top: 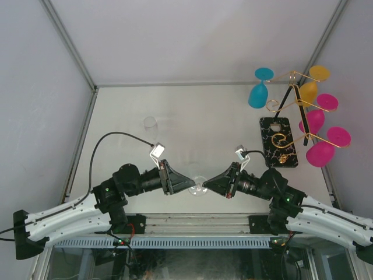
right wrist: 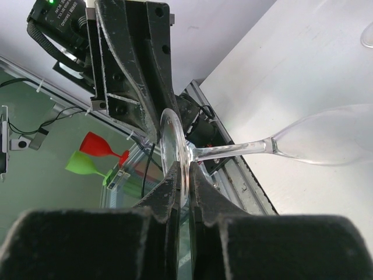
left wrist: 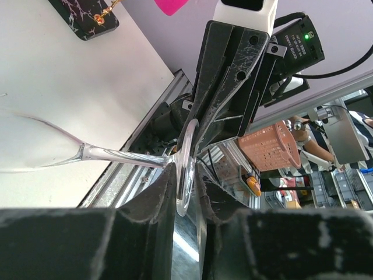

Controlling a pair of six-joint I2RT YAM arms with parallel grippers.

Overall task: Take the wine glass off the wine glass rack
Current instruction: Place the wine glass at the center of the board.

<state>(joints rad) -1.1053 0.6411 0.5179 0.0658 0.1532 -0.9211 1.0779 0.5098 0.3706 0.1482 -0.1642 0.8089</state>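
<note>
Clear wine glass [top: 200,188] hung upside down at lower centre of the top view, already off the wine glass rack [top: 278,141] at upper right. Right gripper [right wrist: 182,188] was pinched narrow on its foot. Left gripper [left wrist: 185,201] straddled the same disc; could not tell whether it gripped.

Judgement: get one firm hold before the other releases, and keep the stem upright.

Open table [top: 204,111] lay above. Front rail [top: 198,220] ran close below. Coloured glasses [top: 319,153] sat well to the right.
</note>
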